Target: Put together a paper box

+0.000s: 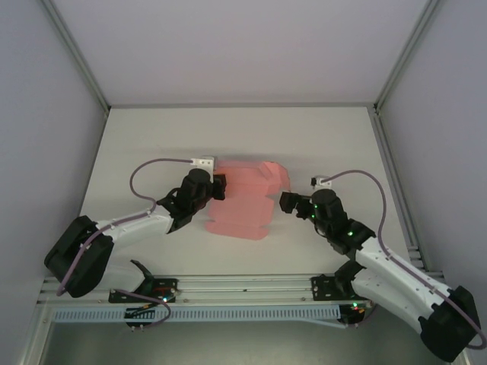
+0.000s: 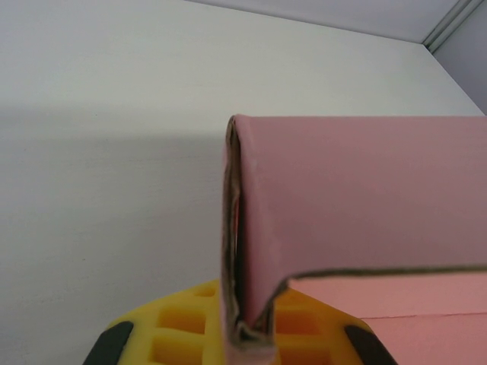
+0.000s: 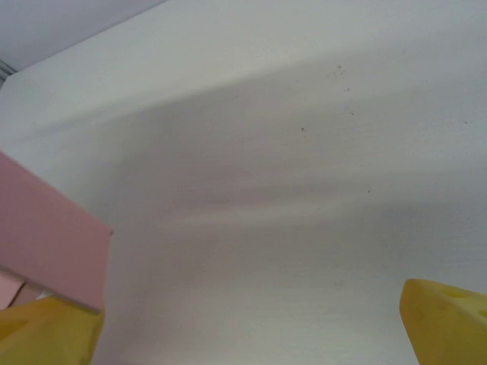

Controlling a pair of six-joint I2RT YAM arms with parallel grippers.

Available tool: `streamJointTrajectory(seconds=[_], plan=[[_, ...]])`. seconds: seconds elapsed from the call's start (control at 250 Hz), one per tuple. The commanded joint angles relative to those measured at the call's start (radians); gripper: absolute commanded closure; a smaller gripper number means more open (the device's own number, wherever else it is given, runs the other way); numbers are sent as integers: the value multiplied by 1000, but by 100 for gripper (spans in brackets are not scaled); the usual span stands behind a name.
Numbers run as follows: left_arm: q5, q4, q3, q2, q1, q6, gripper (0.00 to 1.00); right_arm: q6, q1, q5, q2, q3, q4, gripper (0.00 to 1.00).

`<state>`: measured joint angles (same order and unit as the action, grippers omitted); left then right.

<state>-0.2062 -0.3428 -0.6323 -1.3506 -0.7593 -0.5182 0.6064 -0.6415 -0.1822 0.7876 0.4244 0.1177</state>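
On the white table (image 1: 152, 144), the paper box (image 1: 243, 201) is being pinched by the left gripper (image 1: 220, 187); the right gripper (image 1: 288, 202) is being held spread beside it.

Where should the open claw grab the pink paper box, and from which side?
Probably the right edge of the paper box, coming in sideways from the right. It is thin card, so an edge fits inside a claw. The left claw pinches the left edge, and the open right claw sits just beside the right edge.
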Motion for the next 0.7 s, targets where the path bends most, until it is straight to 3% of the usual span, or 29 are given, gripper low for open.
streamJointTrajectory(seconds=[0.0, 0.096, 0.204, 0.379, 0.547, 0.699], plan=[[18, -18, -3, 27, 0, 9, 100, -6, -3, -69, 56, 41, -132, 0], [28, -21, -3, 23, -1, 8, 100, -23, -4, -84, 98, 55, -208, 0], [36, -30, -5, 13, -1, 6, 100, -30, -3, -10, 155, 63, -299, 0], [51, -39, -12, -2, -3, -3, 100, -31, -15, 37, 267, 115, -297, 0], [57, -45, -15, 2, -3, -26, 100, -63, -61, -27, 348, 147, -296, 0], [62, -44, -17, 2, -2, -40, 100, -92, -108, -160, 413, 214, -171, 0]])
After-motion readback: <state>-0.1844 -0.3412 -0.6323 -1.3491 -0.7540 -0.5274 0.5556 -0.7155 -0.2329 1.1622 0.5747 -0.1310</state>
